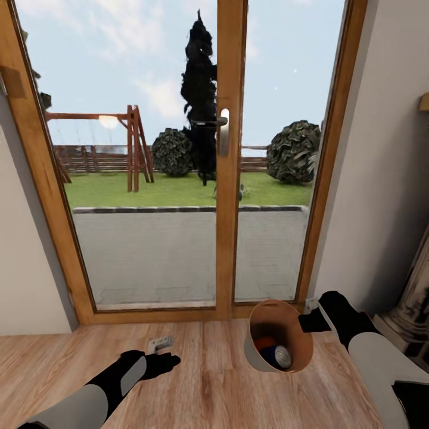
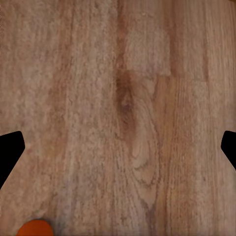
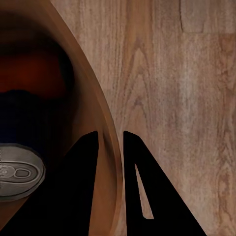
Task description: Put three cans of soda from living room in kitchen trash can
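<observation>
The tash can [image 1: 256,351], grey outside and tan inside, is tipped so its mouth faces me. Inside lie two cans of soda: an orange-red one [image 1: 264,343] and one showing a silver top [image 1: 281,357]. My right gripper [image 1: 310,319] is shut on the bin's right rim. In the right wrist view its fingers [image 3: 83,162] straddle the bin wall [image 3: 105,123], with a can top [image 3: 17,172] inside. My left gripper [image 1: 170,359] hangs low over the wooden floor, open [image 2: 118,152]. An orange-red edge [image 2: 34,229], likely a can, shows on the floor by the left gripper.
A wood-framed glass door [image 1: 229,179] with a handle stands straight ahead, a garden behind it. White walls flank it. A small grey-white piece seen against the floor is part of the left gripper. A pale carved piece [image 1: 411,304] stands at the right.
</observation>
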Motion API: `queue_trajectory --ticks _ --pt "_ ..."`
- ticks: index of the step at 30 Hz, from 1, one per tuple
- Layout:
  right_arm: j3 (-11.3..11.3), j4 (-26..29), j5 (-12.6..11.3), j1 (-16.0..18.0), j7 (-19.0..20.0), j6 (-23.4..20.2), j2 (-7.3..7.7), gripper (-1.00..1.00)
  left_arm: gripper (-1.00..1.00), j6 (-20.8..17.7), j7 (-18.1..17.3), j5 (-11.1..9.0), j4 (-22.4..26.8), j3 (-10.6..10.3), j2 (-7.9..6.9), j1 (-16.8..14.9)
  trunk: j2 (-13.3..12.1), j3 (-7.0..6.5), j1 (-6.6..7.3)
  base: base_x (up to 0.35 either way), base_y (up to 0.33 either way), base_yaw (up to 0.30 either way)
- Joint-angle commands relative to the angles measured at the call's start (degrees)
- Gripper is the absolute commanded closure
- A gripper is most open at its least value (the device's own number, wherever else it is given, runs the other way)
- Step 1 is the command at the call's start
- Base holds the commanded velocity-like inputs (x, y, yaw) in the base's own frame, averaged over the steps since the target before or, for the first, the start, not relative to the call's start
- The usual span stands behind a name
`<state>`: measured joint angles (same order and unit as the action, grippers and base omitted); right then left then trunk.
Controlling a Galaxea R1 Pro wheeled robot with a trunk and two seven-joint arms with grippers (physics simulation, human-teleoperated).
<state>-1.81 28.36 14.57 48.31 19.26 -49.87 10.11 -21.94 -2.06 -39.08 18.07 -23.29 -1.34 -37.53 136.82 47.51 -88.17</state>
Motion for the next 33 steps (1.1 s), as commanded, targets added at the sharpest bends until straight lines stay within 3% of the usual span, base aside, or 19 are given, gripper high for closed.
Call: queue_trajectory --ticks 1,25,33 --pt "-0.12 0.03 -1.04 0.03 0.16 -0.14 0.0 1.0 -1.0 0.02 0.01 -0.01 0.0 0.0 0.01 0.0 0.01 -0.01 0.0 -0.002 0.0 0.0" --pt "-0.12 -0.03 -1.11 0.03 0.22 -0.36 0.04 1.0 -1.0 -0.03 0.13 0.02 0.04 0.0 0.28 0.0 0.01 0.0 0.0 -0.016 0.0 -0.092" --pt "-0.12 -0.06 -1.12 0.03 0.23 -0.4 -0.07 1.0 -1.0 -0.03 0.13 0.02 0.04 0.0 0.29 0.0 0.01 0.13 0.0 -0.002 0.0 -0.216"
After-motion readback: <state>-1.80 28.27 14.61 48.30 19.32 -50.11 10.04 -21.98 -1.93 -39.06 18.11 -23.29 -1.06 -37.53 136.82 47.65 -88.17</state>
